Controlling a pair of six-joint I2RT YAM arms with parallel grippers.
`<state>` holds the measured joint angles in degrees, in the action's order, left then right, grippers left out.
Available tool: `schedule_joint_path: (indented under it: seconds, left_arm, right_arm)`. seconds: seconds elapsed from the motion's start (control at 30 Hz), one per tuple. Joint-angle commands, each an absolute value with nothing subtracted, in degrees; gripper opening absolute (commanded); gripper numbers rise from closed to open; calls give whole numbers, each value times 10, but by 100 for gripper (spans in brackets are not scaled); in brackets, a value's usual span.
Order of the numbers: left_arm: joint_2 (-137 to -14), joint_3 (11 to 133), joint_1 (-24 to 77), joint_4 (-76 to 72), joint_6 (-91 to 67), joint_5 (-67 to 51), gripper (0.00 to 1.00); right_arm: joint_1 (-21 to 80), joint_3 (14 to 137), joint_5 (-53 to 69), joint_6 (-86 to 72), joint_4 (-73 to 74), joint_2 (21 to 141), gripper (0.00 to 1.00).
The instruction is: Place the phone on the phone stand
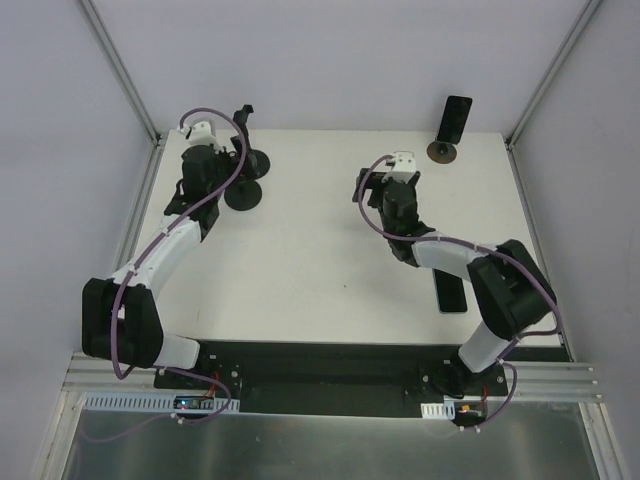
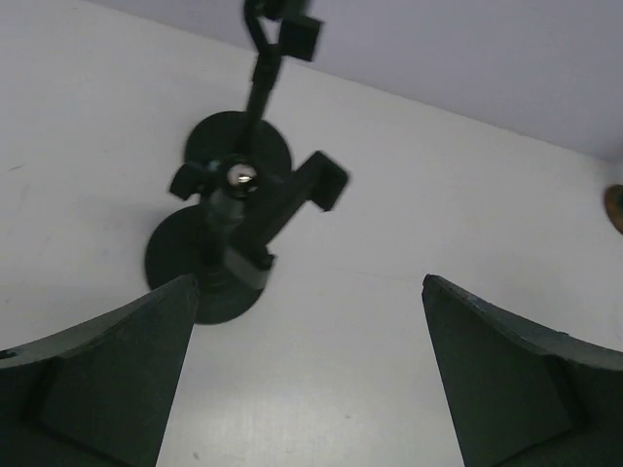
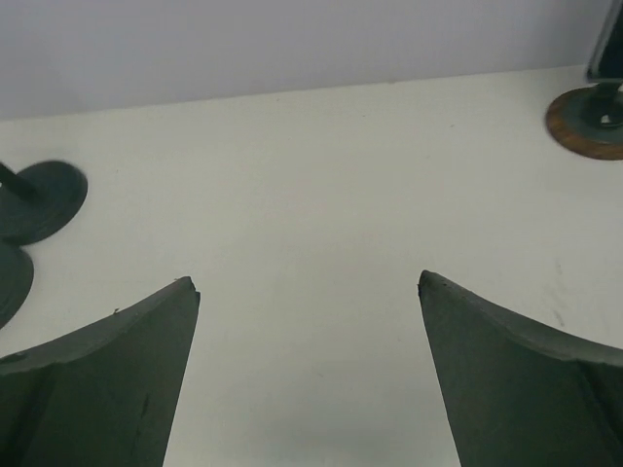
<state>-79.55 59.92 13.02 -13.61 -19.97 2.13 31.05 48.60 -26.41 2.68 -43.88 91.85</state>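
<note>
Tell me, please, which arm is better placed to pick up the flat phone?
Right: the phone lies beside that arm, and the right gripper is open. The left gripper hovers by the empty stands.

1. The right claw [image 3: 307,292] hangs over the white bench [image 3: 311,175], fingers spread wide.
2. Beyond the claw, far right: a brown-rimmed round base [image 3: 584,122].
3. Left of the claw: two dark round bases [image 3: 44,199], close together, cut by the frame.
</note>
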Motion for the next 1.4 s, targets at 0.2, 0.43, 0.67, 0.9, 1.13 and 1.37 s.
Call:
schedule_joint_path:
  seconds: [0.2, 0.43, 0.67, 0.9, 1.13, 1.37]
  left_arm:
    - [-770, 567, 113, -129, -136, 145, 80]
    - [-819, 613, 112, -118, -102, 137, 58]
    - [-872, 656, 112, -107, -81, 123, 55]
    - [-892, 676, 112, -100, -69, 121, 43]
    - [-896, 678, 112, -93, -57, 105, 19]
    - [-877, 665, 112, -93, -43, 25, 0]
  right_arm:
    - [320, 595, -111, 2, -446, 1017, 96]
    - [320, 604, -96, 28, -411, 1011, 96]
    - [321, 599, -103, 62, -378, 1002, 96]
    - [319, 598, -117, 67, -378, 1003, 96]
    - [319, 595, -128, 69, -378, 1000, 96]
    - [318, 587, -147, 81, -378, 992, 96]
